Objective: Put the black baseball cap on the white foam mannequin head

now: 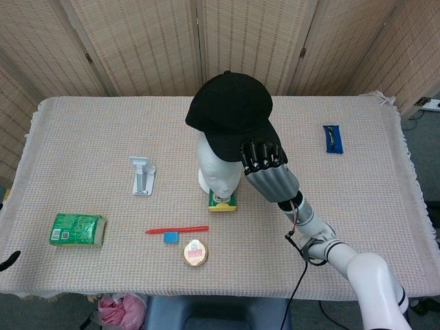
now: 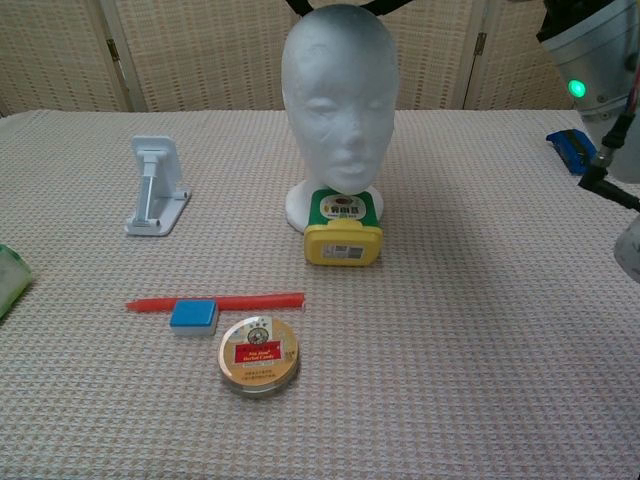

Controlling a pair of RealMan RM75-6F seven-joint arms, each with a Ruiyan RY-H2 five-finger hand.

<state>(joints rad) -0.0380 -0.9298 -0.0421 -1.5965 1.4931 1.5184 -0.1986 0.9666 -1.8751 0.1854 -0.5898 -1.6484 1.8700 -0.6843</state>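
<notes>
Covering the crown of the white foam mannequin head (image 1: 220, 163), the black baseball cap (image 1: 230, 111) is seen from the head view, gripped at its brim by the right hand (image 1: 267, 170). Whether the cap is seated on the foam or only held just above it cannot be told — the contact is hidden beneath the fabric. In the chest view only a thin black edge of the cap is caught at the top of the frame, above the foam forehead, and the rest is cut off. The right forearm is clipped at the right border of that view, and the hand itself is not shown there.

The left hand (image 1: 8, 260) is barely visible at the lower left corner of the head view — only a dark tip, so its state cannot be told.

A yellow and green bottle (image 2: 343, 228) lies against the mannequin base, its far end hidden behind the head. A green packet (image 1: 77, 229) is cut off at the chest view's left edge. A blue object (image 1: 332, 138) at the right is too small to identify.
</notes>
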